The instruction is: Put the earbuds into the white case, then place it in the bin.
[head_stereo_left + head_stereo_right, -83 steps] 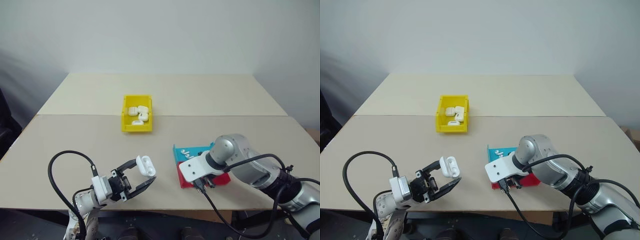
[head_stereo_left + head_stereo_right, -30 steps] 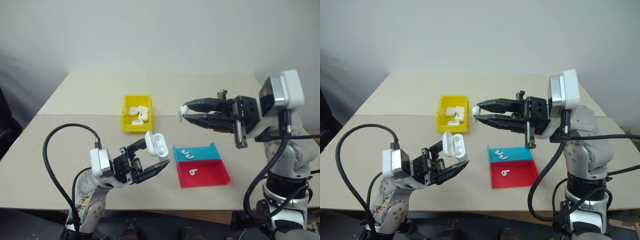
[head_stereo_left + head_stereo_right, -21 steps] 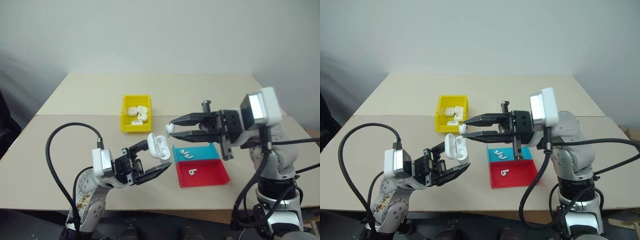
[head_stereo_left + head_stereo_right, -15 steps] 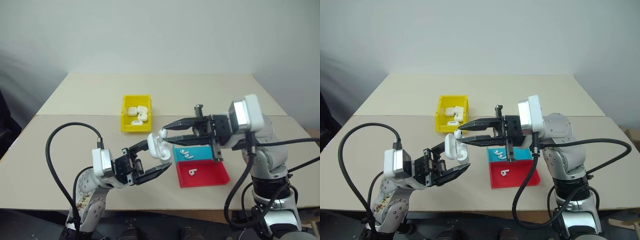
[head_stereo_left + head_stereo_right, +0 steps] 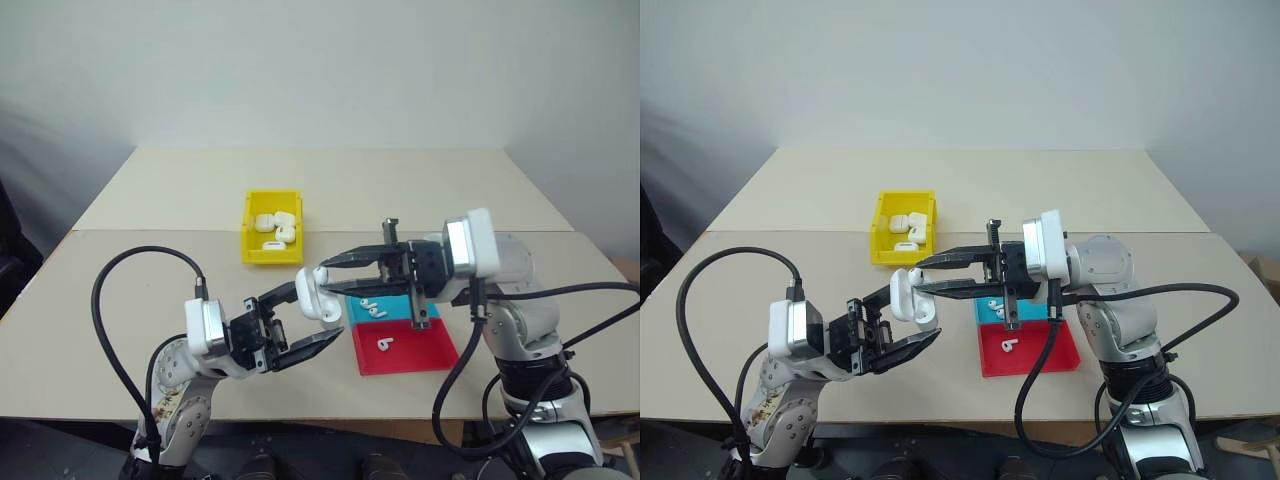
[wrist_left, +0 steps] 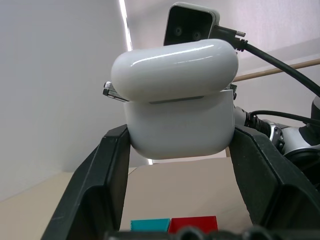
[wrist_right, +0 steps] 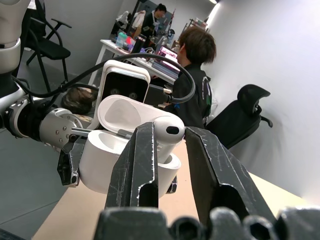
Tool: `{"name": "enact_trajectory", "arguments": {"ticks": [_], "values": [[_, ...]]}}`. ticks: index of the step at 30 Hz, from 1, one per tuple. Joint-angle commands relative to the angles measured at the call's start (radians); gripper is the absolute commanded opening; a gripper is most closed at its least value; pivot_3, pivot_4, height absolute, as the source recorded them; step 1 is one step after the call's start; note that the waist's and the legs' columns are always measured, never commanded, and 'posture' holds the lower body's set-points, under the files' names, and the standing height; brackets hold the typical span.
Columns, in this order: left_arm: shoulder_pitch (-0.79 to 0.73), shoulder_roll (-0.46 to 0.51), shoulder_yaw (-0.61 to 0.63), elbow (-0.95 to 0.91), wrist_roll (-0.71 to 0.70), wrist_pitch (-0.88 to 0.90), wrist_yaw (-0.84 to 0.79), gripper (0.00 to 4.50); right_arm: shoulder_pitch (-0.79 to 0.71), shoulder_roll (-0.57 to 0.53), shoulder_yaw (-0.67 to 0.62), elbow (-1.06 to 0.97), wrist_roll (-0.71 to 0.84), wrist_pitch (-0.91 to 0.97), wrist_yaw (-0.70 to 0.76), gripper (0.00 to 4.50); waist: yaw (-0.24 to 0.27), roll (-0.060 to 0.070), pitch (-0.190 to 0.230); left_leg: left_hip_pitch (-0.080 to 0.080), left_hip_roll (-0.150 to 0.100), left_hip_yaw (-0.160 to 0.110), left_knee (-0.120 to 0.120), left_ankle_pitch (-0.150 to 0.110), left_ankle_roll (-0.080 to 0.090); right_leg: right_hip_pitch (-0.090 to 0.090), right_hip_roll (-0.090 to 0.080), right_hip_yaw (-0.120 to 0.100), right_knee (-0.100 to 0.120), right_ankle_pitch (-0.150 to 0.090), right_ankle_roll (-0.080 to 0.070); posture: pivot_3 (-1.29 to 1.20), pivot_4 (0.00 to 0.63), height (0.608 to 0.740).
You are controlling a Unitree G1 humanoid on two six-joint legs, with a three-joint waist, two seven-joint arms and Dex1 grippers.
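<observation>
Right wrist view: the right gripper point(image 7: 170, 150) pinches 1 tiny glossy white earbud point(image 7: 167, 132) at the mouth of the small glossy white rounded case point(image 7: 112, 150), lid up, clamped in the left gripper point(image 5: 305, 320). Seating looks underway. More earbuds point(image 5: 368, 304) wait on the flat teal tray point(image 5: 395, 305); the yellow plastic bin point(image 5: 272, 240) comes last.
</observation>
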Motion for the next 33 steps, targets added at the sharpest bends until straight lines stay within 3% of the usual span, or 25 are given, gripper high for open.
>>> {"name": "enact_trajectory", "arguments": {"ticks": [1,6,11,14,18,21,26,33], "values": [[-0.012,-0.011,0.008,-0.035,0.000,-0.017,0.003,2.72,0.013,-0.024,0.004,-0.024,0.025,-0.012,0.044,1.62,0.000,0.000,0.000,0.000,0.000,0.000,0.000,0.000,0.000,0.000,0.000,0.000,0.000,0.000,0.000,0.00,0.150,0.740],[-0.010,-0.016,0.013,-0.022,0.006,-0.018,-0.002,2.72,0.020,-0.037,0.020,-0.020,-0.021,-0.056,0.041,3.22,0.000,0.000,0.000,0.000,0.000,0.000,0.000,0.000,0.000,0.000,0.000,0.000,0.000,0.000,0.000,0.00,0.150,0.740],[0.020,-0.002,0.033,0.034,0.061,-0.052,-0.017,2.72,0.015,-0.081,-0.013,-0.003,0.001,-0.061,0.073,3.22,0.001,0.000,0.000,0.000,0.000,0.000,0.000,0.000,0.000,0.000,0.000,0.000,0.000,0.000,0.000,0.00,0.150,0.740],[0.080,0.048,0.071,0.086,0.105,-0.122,-0.075,2.72,-0.030,-0.209,-0.047,0.034,0.003,0.039,0.108,3.22,0.001,0.000,0.000,0.000,0.000,0.000,0.000,0.000,0.000,0.000,0.000,0.000,-0.001,0.000,0.000,0.00,0.150,0.740],[0.158,0.084,0.093,0.098,0.116,-0.195,-0.123,2.72,-0.140,-0.369,0.048,0.147,-0.145,0.135,0.132,3.22,-0.002,0.000,0.000,0.000,0.000,0.001,-0.001,0.000,0.000,-0.002,-0.001,0.000,0.000,-0.004,-0.008,0.00,0.150,0.740],[0.199,0.087,0.095,0.075,0.126,-0.201,-0.107,2.72,-0.219,-0.407,0.138,0.240,-0.263,0.127,0.176,3.22,-0.002,0.000,0.000,0.001,0.001,0.001,-0.001,0.000,0.000,-0.002,-0.001,0.000,0.000,-0.005,-0.008,0.00,0.150,0.740],[0.236,0.076,0.082,0.075,0.169,-0.233,-0.083,2.72,-0.373,-0.381,0.330,0.409,-0.484,0.143,0.221,3.22,-0.004,0.000,0.000,0.000,0.001,0.003,-0.001,0.000,0.000,-0.003,-0.001,0.000,0.000,-0.005,-0.008,0.00,0.150,0.740],[0.269,0.068,0.057,0.055,0.214,-0.255,-0.041,2.72,-0.524,-0.236,0.544,0.566,-0.743,0.196,0.217,3.22,-0.004,0.000,0.000,-0.001,0.001,0.003,-0.002,0.000,0.000,-0.005,-0.001,0.000,0.001,-0.005,-0.008,0.00,0.150,0.740]]}}
